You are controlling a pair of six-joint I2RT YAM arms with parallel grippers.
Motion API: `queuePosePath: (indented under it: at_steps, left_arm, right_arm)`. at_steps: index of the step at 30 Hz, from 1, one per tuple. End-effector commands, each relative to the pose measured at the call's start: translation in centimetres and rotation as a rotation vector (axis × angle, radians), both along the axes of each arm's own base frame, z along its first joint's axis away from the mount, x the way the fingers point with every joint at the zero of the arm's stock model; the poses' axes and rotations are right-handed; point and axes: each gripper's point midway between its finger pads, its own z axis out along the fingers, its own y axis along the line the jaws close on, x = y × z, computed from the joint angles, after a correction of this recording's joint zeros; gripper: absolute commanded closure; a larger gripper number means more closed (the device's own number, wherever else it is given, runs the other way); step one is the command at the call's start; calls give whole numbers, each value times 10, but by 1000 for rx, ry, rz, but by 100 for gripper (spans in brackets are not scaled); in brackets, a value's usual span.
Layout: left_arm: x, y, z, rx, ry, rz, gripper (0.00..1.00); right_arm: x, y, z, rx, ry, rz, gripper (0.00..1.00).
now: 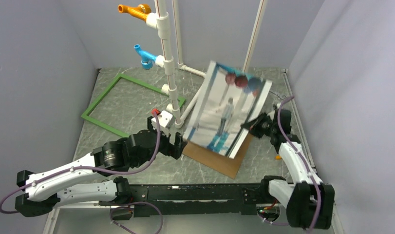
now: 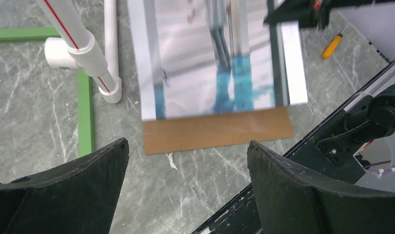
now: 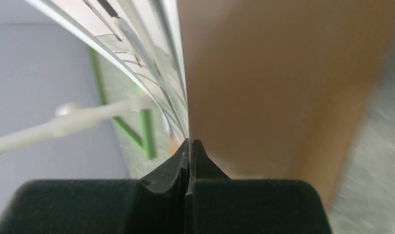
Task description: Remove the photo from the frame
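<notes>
Your right gripper pinches the photo by its right edge, print tilted above the backing board near the worktop's front edge. Your left gripper, spread, sits just beside its lower-left corner. The frame lies far-left.

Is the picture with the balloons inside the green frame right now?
No, the photo is pinched in the right gripper, apart from the frame lying on the table.

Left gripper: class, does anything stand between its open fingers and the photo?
Nothing visible does. Ahead of the left gripper, only bare table and the near edge of the brown backing board lie before the photo, which the right gripper pinches at its edge. The white pipe stand stands off to one side.
</notes>
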Motion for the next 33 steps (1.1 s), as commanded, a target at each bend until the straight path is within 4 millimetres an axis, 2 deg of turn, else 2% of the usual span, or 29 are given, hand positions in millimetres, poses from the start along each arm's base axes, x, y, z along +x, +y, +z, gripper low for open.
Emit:
queuePosePath:
  at_steps: [1,4,7,12,18,19,21,22,24,28,33]
  left_arm:
    - [1,-15,8,-27,1,-25,6]
    - [1,-22,8,-28,8,-40,6]
    - [1,-25,9,-32,14,-50,6]
    - [1,-28,5,-26,20,-52,6]
    - [1,-29,7,-25,18,-55,3]
    - [1,-29,7,-21,18,-55,1]
    - [1,-29,8,-20,18,-54,1]
    - [2,-29,7,-16,18,-52,1]
    - [2,-29,7,-16,17,-54,1]
    - [3,-30,7,-18,12,-55,1]
    - [4,-35,8,-17,13,-65,1]
  right_arm:
    - [-14,0,-60,66,85,23,100]
    - [-24,-1,-86,63,137,2,100]
    - [-29,-4,-98,46,162,-11,100]
    - [-28,-7,-108,-4,174,9,100]
    - [-25,-10,-106,-42,175,35,100]
    - [-26,-12,-106,-61,184,32,97]
    - [-28,-20,-106,-123,210,23,69]
    - [-31,-27,-107,-168,241,5,58]
    - [-33,-41,-104,-262,266,-31,47]
    - [-32,-56,-83,-380,235,-80,40]
    - [-32,-54,-66,-493,200,-85,39]
